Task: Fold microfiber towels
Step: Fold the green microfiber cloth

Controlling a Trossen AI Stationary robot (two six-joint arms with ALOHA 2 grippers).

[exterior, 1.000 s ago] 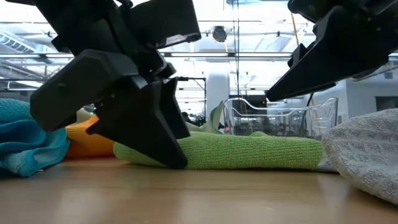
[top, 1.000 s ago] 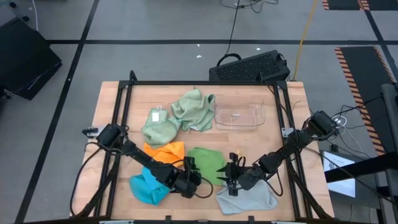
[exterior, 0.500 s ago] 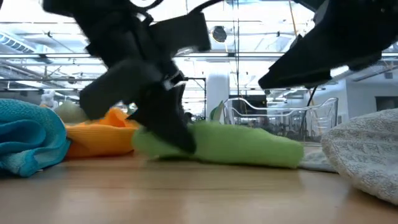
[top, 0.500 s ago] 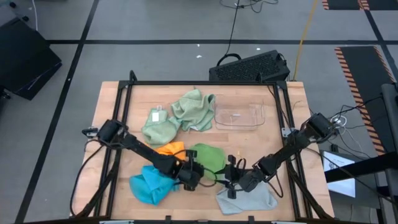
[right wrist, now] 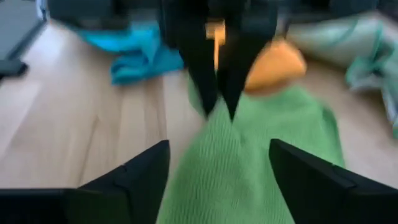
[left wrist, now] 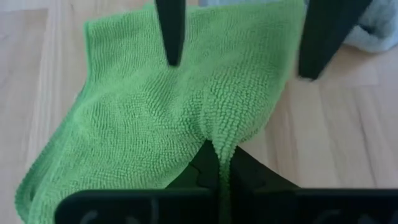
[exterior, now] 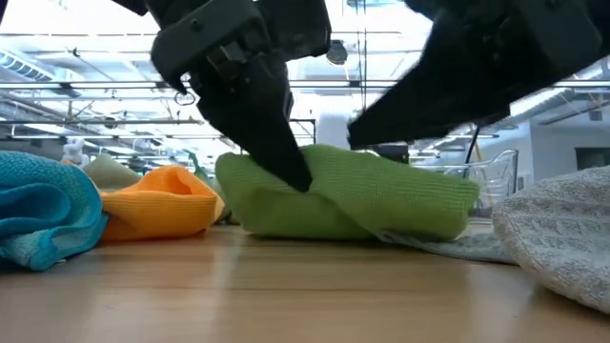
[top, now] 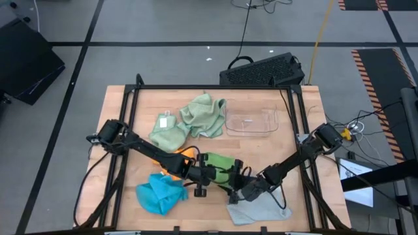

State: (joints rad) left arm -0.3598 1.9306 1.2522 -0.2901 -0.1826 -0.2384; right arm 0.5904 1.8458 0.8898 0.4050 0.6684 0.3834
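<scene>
Near the front middle of the wooden surface [top: 117,108], the bright green microfiber towel [top: 219,166] is sitting bunched and partly doubled over, between the orange cloth [top: 184,155] and the light grey cloth [top: 261,207]. Left tool [top: 225,175] is pinching a raised fold of it, fingers pressed together. Right tool [top: 236,194] is hovering just beside its edge, fingers [right wrist: 140,180] spread wide, holding nothing.
</scene>
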